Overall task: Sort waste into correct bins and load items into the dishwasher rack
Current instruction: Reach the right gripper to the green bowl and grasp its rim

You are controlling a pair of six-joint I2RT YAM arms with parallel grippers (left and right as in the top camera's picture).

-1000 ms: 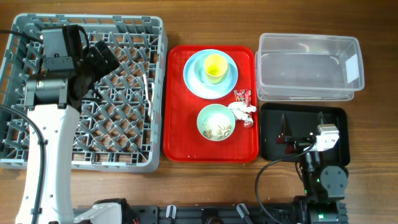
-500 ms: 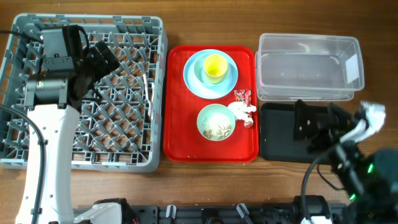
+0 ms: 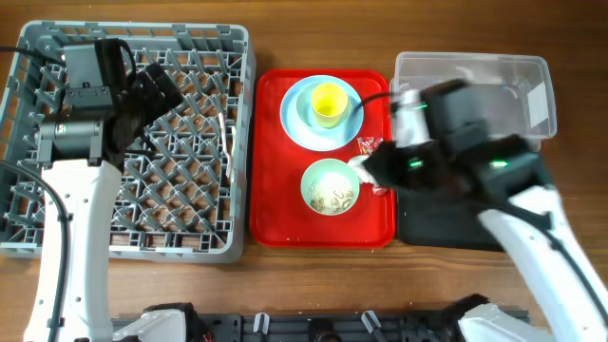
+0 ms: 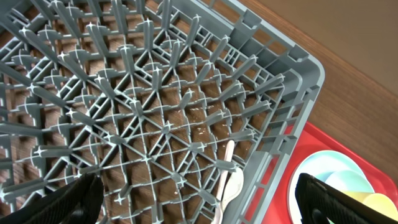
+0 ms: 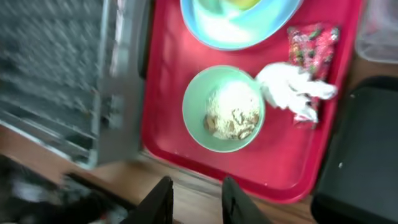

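My left gripper [image 4: 199, 208] hangs open over the grey dishwasher rack [image 3: 57, 237], above a white spoon [image 4: 227, 180] lying between the pegs. The red serving tray [image 3: 275, 218] carries a light blue plate [image 3: 299, 123] with a yellow cup [image 3: 328, 103], and a pale green bowl [image 5: 224, 109] holding food scraps. A crumpled napkin [image 5: 292, 90] and a red wrapper [image 5: 311, 40] lie beside the bowl. My right gripper [image 3: 380, 167] hovers above the napkin at the tray's right edge. Its fingers [image 5: 163, 198] stand narrowly apart with nothing between them.
The clear tub [image 3: 513, 76] stands at the back right. The black tray [image 3: 427, 228] lies in front of it, largely covered by my right arm. Bare wooden table runs along the front edge.
My right arm has swung from the front right, over the black tray, to the red tray's right edge, and its jaws have narrowed. The left arm has not moved.
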